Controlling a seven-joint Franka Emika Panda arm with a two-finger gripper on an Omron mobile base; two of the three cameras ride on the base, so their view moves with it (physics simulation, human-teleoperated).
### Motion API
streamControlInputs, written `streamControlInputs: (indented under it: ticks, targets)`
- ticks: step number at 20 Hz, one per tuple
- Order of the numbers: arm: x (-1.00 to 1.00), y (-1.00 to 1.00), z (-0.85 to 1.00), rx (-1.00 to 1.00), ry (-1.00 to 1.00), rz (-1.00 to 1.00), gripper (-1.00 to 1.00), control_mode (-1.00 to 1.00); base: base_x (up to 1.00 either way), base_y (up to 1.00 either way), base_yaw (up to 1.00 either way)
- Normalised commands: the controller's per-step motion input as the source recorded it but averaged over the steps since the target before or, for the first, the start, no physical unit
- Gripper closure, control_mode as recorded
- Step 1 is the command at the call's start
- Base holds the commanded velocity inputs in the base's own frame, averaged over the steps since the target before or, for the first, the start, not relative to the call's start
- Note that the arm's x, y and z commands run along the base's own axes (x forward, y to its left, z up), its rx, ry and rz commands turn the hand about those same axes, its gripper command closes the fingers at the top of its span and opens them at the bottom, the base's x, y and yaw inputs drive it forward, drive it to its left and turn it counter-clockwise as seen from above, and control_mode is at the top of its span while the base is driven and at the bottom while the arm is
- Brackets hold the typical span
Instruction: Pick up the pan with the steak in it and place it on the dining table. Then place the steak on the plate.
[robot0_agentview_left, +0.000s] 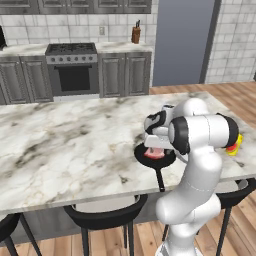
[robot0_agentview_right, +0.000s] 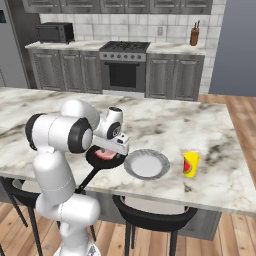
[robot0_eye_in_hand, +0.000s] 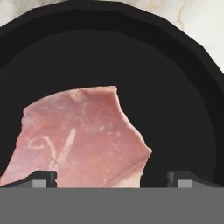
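The round matte black frying pan (robot0_agentview_right: 102, 159) sits on the long marble-topped dining table (robot0_agentview_right: 165, 125), holding the raw pink steak chunk (robot0_eye_in_hand: 78, 140); the round glossy pale plate (robot0_agentview_right: 146, 164) lies just right (yellow cup (robot0_agentview_right: 190, 164) beyond)

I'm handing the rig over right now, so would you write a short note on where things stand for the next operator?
Gripper: open, right above the steak, holding nothing.
Pan: already on the dining table near its front edge, handle toward the robot, steak lying in it.
Plate: on the table just right of the pan, nothing on it; a yellow cup stands further right.
Done: pan moved to the table.
Left: grasp the steak, lift it and set it on the plate.
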Motion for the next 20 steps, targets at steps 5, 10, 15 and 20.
streamControlInputs:
  ticks: [5,10,15,20]
  targets:
    - [0.17,0.00,-0.15,0.00,0.00,0.00,-1.00,-1.00,0.00,0.00,0.00]
    - [0.22,0.00,-0.21,0.00,0.00,0.00,-1.00,-1.00,0.00,0.00,0.00]
    - [0.00,0.00,-0.28,0.00,0.00,0.00,1.00,-1.00,0.00,0.00,0.00]
    - [0.00,0.00,-0.01,0.00,0.00,0.00,1.00,-1.00,0.00,0.00,0.00]
